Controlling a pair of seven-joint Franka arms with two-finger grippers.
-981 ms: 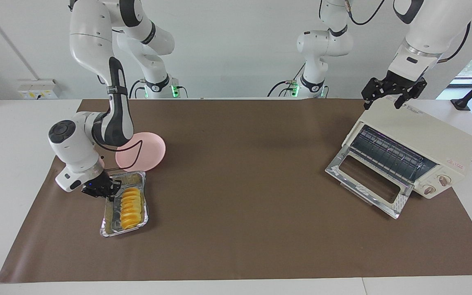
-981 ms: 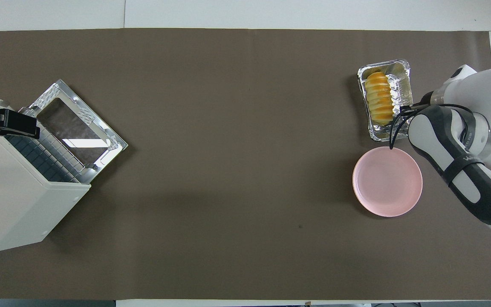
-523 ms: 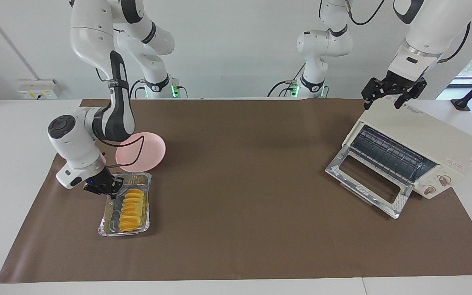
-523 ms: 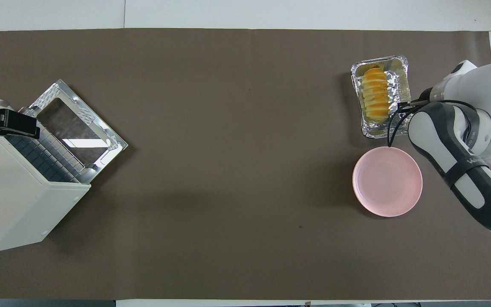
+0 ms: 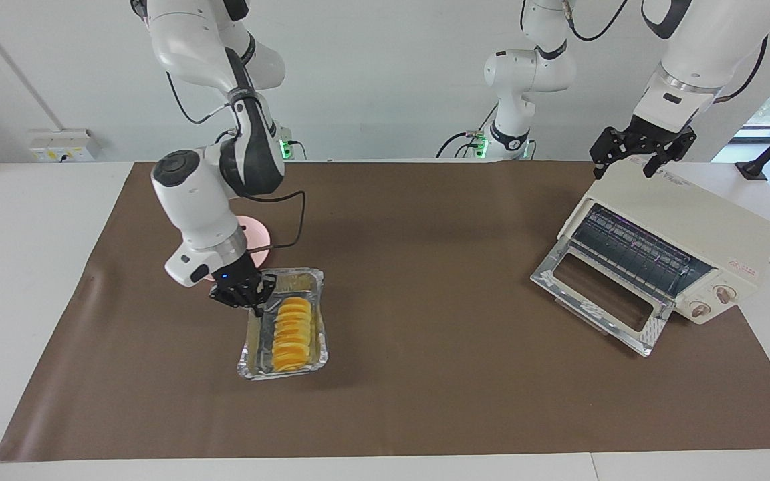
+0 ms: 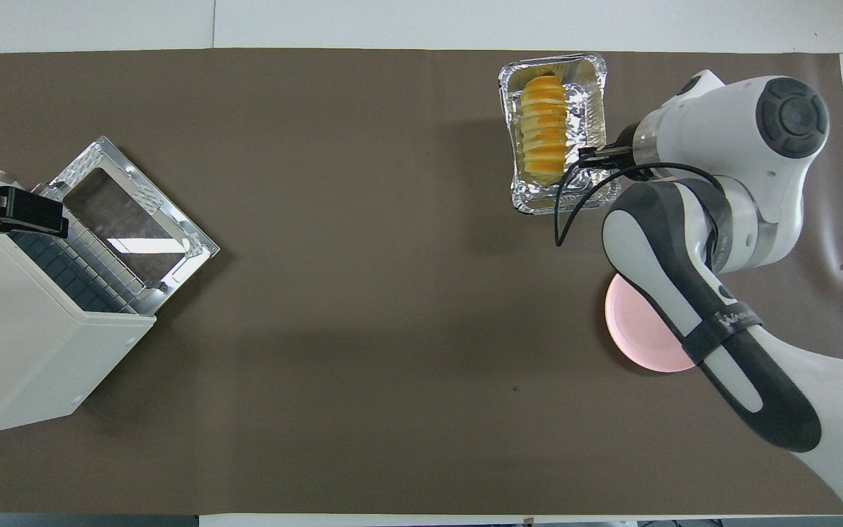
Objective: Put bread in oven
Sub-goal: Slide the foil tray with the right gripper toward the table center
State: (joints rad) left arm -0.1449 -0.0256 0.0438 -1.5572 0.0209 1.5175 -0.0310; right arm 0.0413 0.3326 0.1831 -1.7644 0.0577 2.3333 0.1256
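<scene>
Bread [image 5: 290,333]: in foil tray [image 5: 311,284]
Right pincer [image 5: 249,302]: clamped on tray rim
Left pincer [image 5: 640,159]: over oven [image 5: 682,230], fingers spread

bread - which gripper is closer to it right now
Right. The right gripper is at the rim of the foil tray that holds the bread, gripping it. The left gripper is over the oven at the left arm's end of the table.

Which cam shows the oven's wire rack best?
Facing view: it looks through the open door of the cream-white toaster oven onto the dark wire rack across its whole width. The overhead view shows only the rack's front strip under the oven's roof.
</scene>
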